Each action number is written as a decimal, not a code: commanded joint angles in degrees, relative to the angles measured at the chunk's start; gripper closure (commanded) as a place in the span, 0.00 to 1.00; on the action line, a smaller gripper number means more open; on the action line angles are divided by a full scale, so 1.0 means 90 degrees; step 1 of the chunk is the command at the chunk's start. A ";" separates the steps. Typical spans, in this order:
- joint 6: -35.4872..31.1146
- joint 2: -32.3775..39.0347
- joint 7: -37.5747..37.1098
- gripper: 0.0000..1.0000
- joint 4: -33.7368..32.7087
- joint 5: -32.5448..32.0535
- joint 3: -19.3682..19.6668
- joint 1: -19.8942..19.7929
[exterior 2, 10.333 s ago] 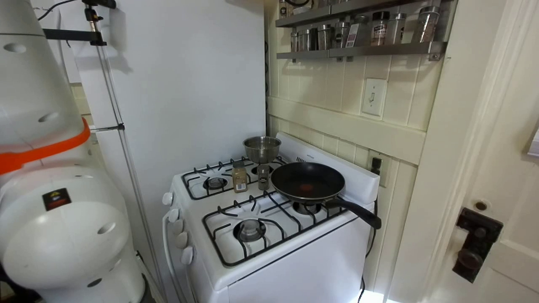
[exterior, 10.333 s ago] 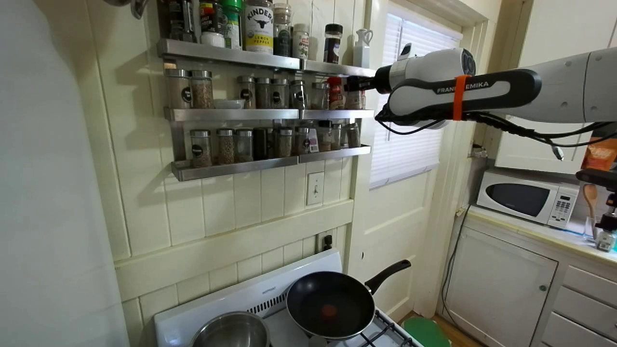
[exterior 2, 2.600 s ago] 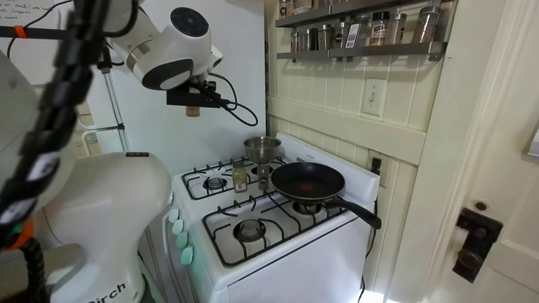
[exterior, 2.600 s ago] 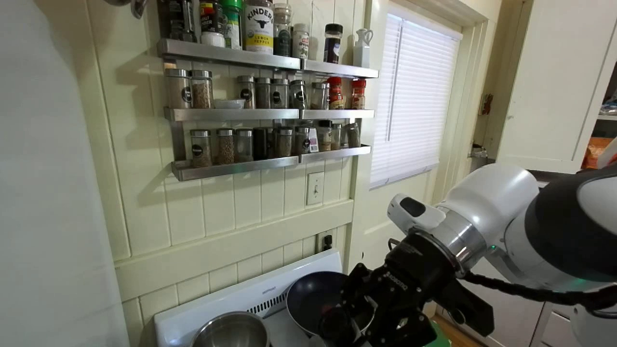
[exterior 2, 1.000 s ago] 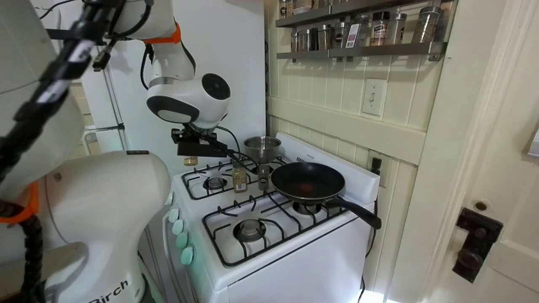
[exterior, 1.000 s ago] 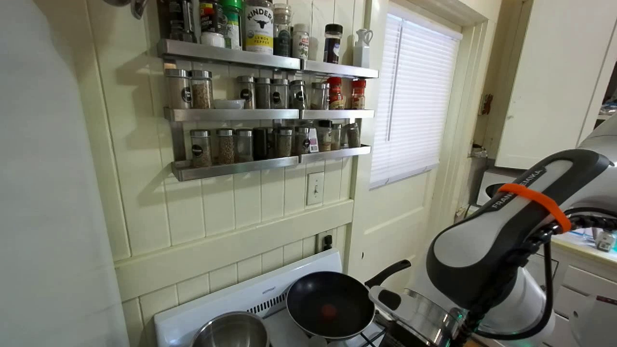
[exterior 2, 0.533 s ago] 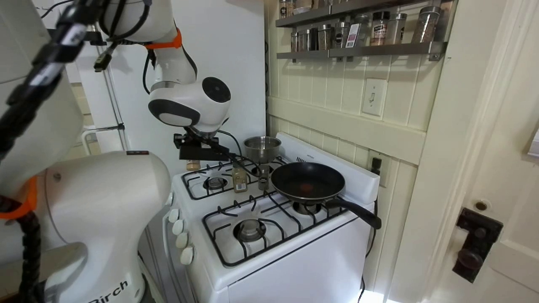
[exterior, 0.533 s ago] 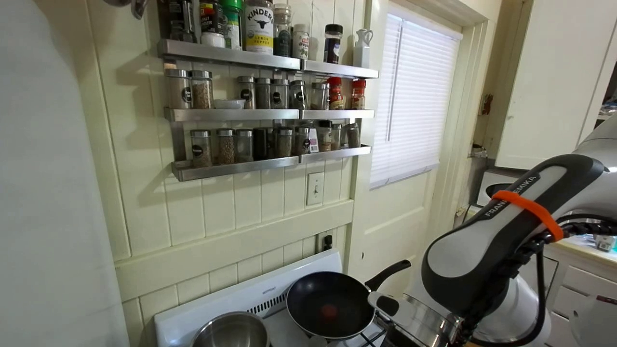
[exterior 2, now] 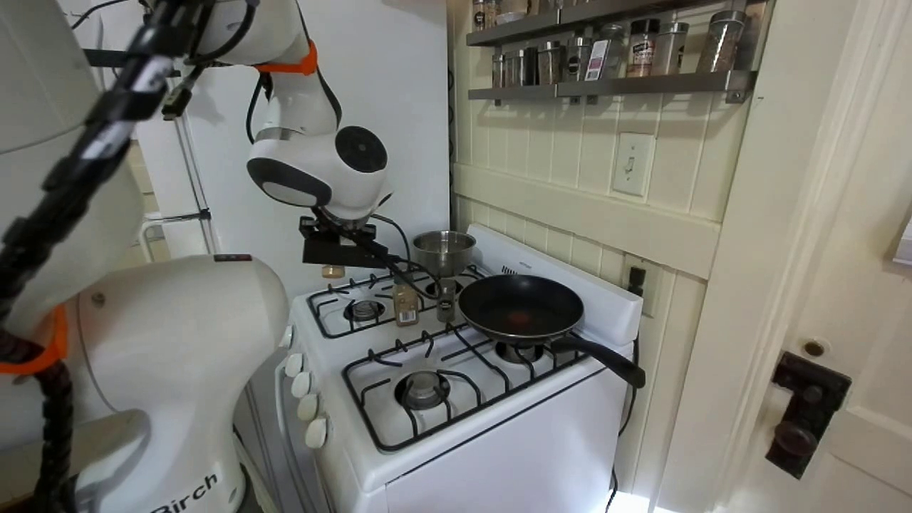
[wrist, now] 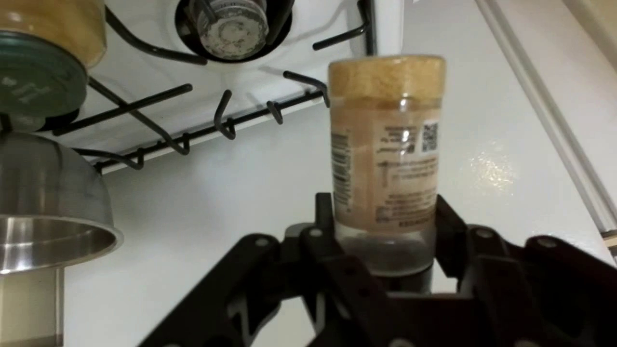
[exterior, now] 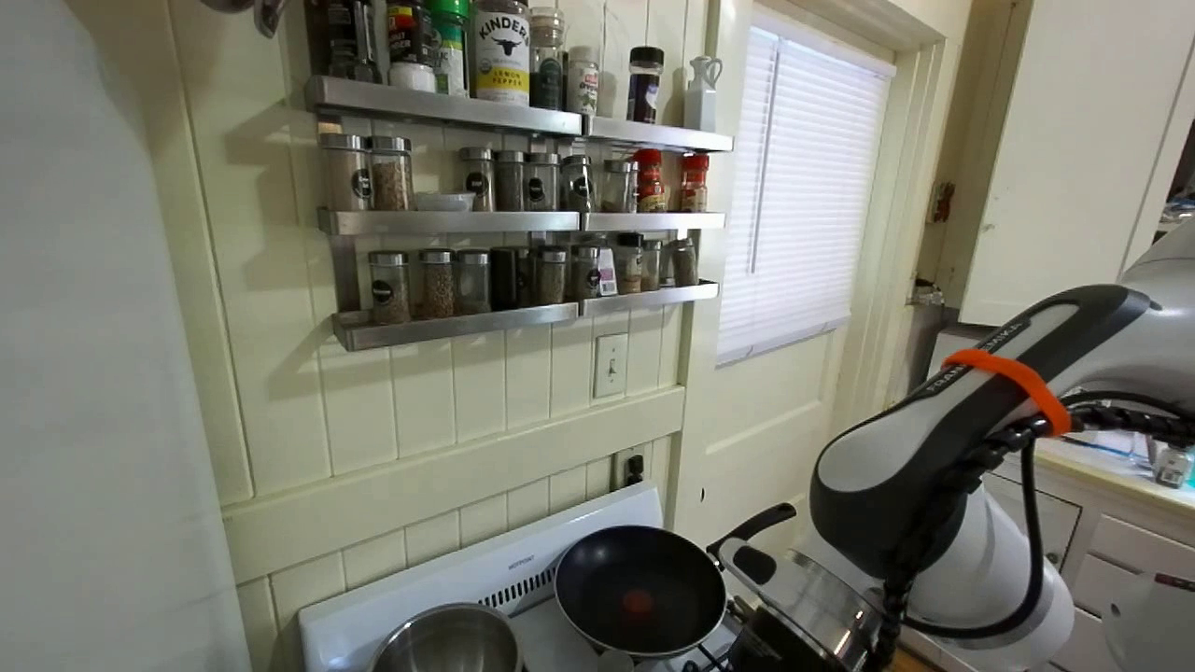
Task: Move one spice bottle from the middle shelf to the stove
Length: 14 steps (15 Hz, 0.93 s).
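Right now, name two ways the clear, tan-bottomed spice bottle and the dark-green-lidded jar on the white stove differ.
The tan-bottomed bottle is gripped in the hand; the green-lidded jar stands on the stove. The bottle's body looks pinkish, the jar's amber. Both look transparent.

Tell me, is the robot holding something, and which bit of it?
A spice bottle, by the sides of its upper part, between the fingers.

Black pan, metal bowl.
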State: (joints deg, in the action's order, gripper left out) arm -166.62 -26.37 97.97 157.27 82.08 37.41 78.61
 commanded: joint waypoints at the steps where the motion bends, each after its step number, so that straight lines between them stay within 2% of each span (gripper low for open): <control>1: -0.0771 -0.0495 0.1359 0.75 -0.0012 0.0859 0.0023 0.0209; 3: -0.1004 -0.0780 0.1727 0.75 0.0106 0.0927 -0.0112 0.0170; 7: -0.1338 -0.1036 0.3252 0.75 0.0052 0.1570 -0.0246 -0.0029; 14: -0.0501 -0.0662 0.5681 0.75 -0.0005 0.3794 -0.0142 -0.0410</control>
State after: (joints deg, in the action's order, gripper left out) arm -174.85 -34.53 137.81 157.23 107.08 35.87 76.72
